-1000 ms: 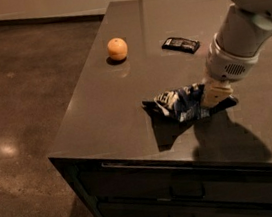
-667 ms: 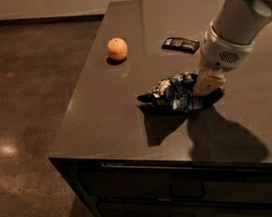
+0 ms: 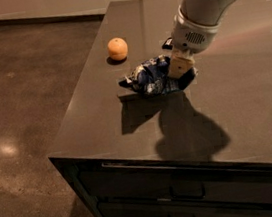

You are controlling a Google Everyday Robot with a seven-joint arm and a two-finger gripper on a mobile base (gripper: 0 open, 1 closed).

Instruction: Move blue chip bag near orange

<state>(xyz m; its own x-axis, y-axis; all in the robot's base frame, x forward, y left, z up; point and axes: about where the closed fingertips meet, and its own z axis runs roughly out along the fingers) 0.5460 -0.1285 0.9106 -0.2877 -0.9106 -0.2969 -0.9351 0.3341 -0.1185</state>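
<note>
The blue chip bag (image 3: 150, 76), crumpled dark-blue foil with white patches, hangs a little above the dark countertop (image 3: 236, 106) and casts a shadow below it. My gripper (image 3: 180, 69) comes down from the upper right and is shut on the bag's right end. The orange (image 3: 117, 48), small and round, sits on the counter up and to the left of the bag, a short gap away.
A small flat black packet (image 3: 168, 43) lies mostly hidden behind my wrist. The counter's left edge runs close to the orange, with brown floor (image 3: 23, 96) beyond. Drawer fronts (image 3: 188, 194) face the camera below the front edge.
My gripper has carried the bag up and to the left, away from the counter's front and closer to the orange. The bag has lifted off the surface.
</note>
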